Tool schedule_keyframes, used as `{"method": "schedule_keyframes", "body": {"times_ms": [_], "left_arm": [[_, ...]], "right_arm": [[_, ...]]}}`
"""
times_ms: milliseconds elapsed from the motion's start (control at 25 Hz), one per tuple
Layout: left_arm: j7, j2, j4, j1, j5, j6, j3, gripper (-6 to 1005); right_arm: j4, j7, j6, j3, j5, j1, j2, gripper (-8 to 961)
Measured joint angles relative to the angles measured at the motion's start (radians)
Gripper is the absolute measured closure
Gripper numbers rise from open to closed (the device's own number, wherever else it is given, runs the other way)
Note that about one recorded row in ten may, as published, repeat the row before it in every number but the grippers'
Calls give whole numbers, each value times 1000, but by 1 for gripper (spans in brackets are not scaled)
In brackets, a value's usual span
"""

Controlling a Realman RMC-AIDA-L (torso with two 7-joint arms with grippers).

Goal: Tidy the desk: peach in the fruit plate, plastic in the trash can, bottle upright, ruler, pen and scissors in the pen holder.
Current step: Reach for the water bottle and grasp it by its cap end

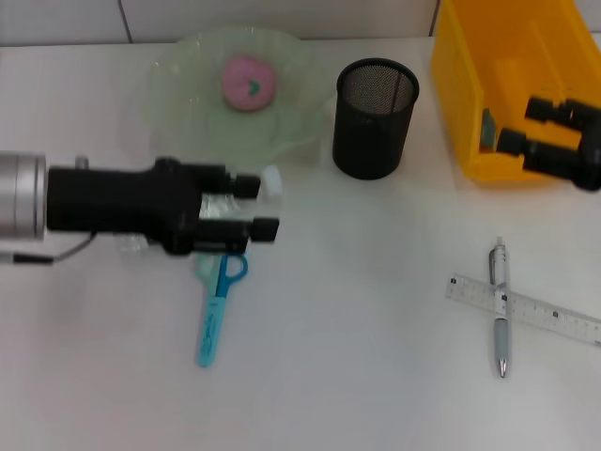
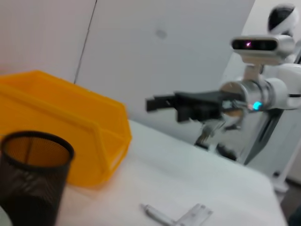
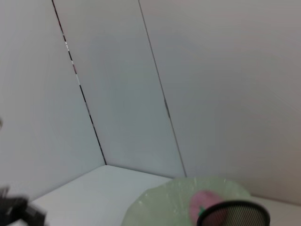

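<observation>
A clear bottle [image 1: 223,208] with a white cap [image 1: 272,178] lies on the white desk. My left gripper [image 1: 255,205] is shut on it, one finger on each side. Blue scissors [image 1: 217,310] lie just in front of it. The pink peach [image 1: 249,83] sits on the green fruit plate [image 1: 183,103]. The black mesh pen holder [image 1: 374,117] stands right of the plate. A pen [image 1: 500,315] lies across a clear ruler [image 1: 540,312] at the right front. My right gripper [image 1: 528,126] is open and empty over the yellow trash bin [image 1: 470,56].
The left wrist view shows the bin [image 2: 70,127], the pen holder [image 2: 33,174], my right gripper [image 2: 157,102] and the ruler [image 2: 193,215]. The right wrist view shows the plate [image 3: 160,207], the peach [image 3: 203,205] and the pen holder's rim [image 3: 235,209].
</observation>
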Motion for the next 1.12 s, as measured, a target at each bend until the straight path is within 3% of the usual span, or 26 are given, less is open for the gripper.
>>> {"method": "schedule_keyframes", "body": {"times_ms": [160, 320, 520, 1120], "left_arm": [[-113, -27, 179, -25, 158, -70, -1, 318], [-185, -31, 246, -56, 311, -139, 2, 318], [-202, -31, 219, -68, 452, -260, 8, 318], [-233, -33, 117, -49, 598, -465, 3, 319]], "right_arm": [[129, -87, -31, 51, 0, -2, -13, 173], [206, -131, -49, 80, -3, -7, -31, 173], [219, -151, -51, 75, -6, -7, -31, 173], [242, -184, -53, 73, -8, 4, -25, 173]]}}
